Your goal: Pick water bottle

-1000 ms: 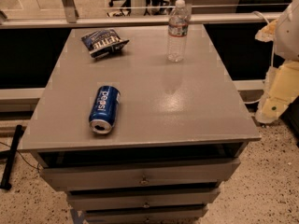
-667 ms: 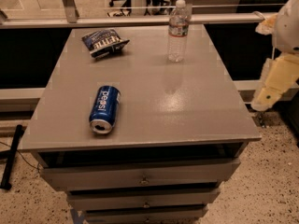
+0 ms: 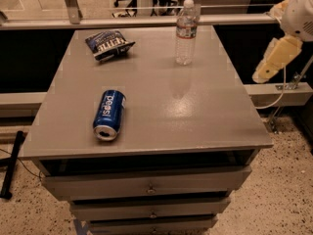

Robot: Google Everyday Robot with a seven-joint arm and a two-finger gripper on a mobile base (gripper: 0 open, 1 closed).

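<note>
The water bottle [image 3: 186, 32] is a tall clear ribbed bottle with a white cap and a white-and-red label. It stands upright near the far right of the grey table [image 3: 161, 121]. My gripper [image 3: 275, 58] hangs in the air off the table's right edge. It is to the right of the bottle, well apart from it and at about its height. It holds nothing that I can see.
A blue Pepsi can [image 3: 109, 114] lies on its side at the front left of the table. A dark snack bag [image 3: 109, 44] lies at the far left. Drawers sit under the tabletop. A rail runs behind the table.
My gripper has moved a little left, toward the table's far right side. The bottle, can and bag have not moved.
</note>
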